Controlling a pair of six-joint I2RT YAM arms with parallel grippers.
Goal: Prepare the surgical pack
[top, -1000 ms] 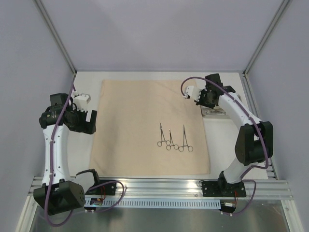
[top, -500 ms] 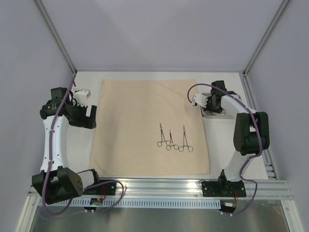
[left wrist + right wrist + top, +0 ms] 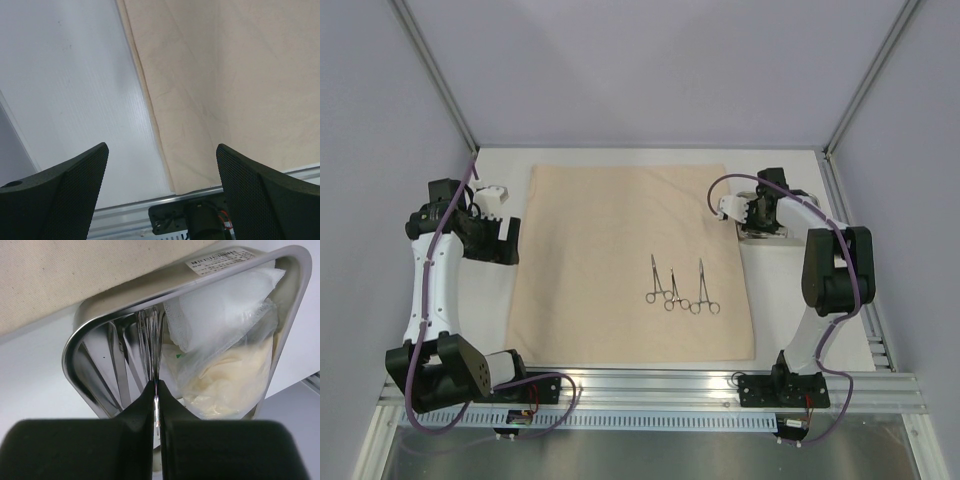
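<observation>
Inside steel tray (image 3: 90,355), right end effector (image 3: 156,387) pinches probable tweezers (image 3: 151,340); left end effector (image 3: 161,146) gapes.

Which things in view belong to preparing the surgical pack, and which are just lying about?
Belong to the job: tan cloth; three clamps on it; steel tray; tweezers and white packets in the tray.
Lying about: nothing loose; only the metal rail along the near edge.

White arms (image 3: 425,290), purple cables (image 3: 711,188) — black mesh-textured fingers (image 3: 60,195)
</observation>
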